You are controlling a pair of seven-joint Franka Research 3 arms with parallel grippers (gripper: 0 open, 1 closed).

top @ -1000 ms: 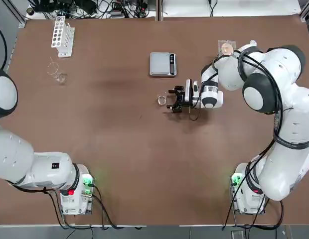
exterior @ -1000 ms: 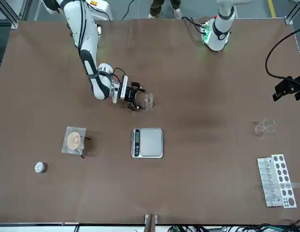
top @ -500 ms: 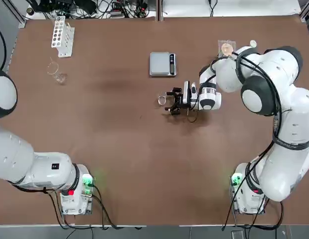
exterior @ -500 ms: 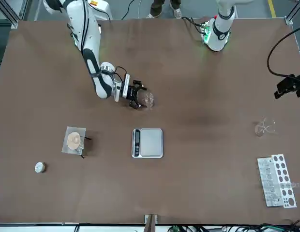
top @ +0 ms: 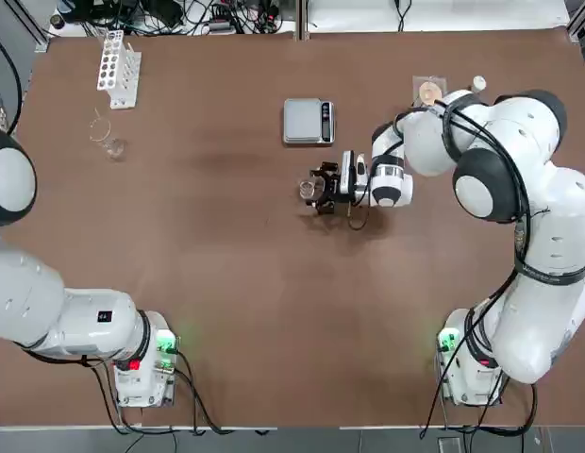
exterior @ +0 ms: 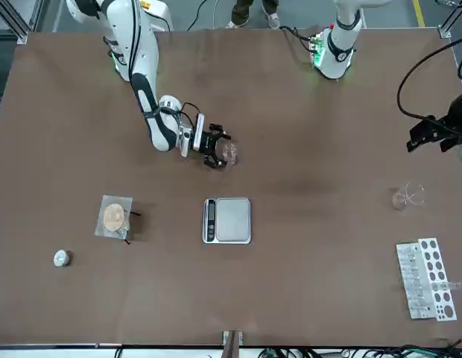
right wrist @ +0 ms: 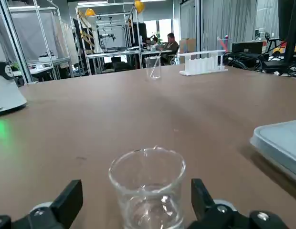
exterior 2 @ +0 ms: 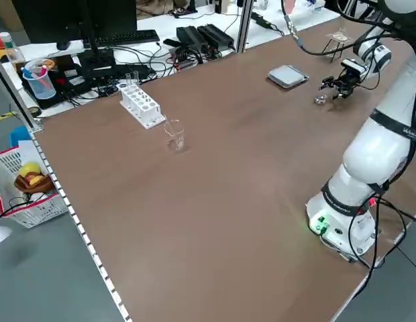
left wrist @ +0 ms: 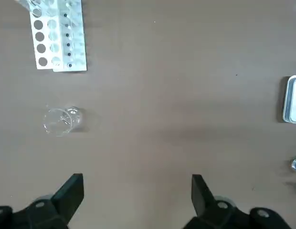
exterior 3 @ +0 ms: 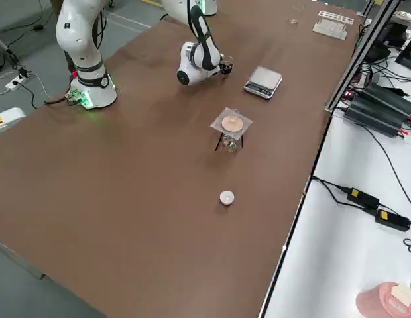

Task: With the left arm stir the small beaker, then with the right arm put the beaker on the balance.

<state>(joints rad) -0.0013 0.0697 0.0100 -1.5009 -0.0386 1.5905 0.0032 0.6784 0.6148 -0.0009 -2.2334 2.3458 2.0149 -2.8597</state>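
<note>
Centrally, the small beaker (top: 307,190) stands on bare table (top: 274,311) between the parted fingers of the right gripper (top: 318,190), balance (top: 308,122) nearby toward the far edge; left gripper (left wrist: 133,200) open, far-left.

The overhead camera looked straight down on the table (top: 226,283), arm bases nearest; the front camera faced it from the far edge. Both shared the balance (top: 308,122) and test-tube rack (top: 118,68). Raised cameras at the left and right sides looked diagonally across. The left wrist camera hung high, facing down; the right wrist camera sat low and level, close to the beaker (right wrist: 148,191).
</note>
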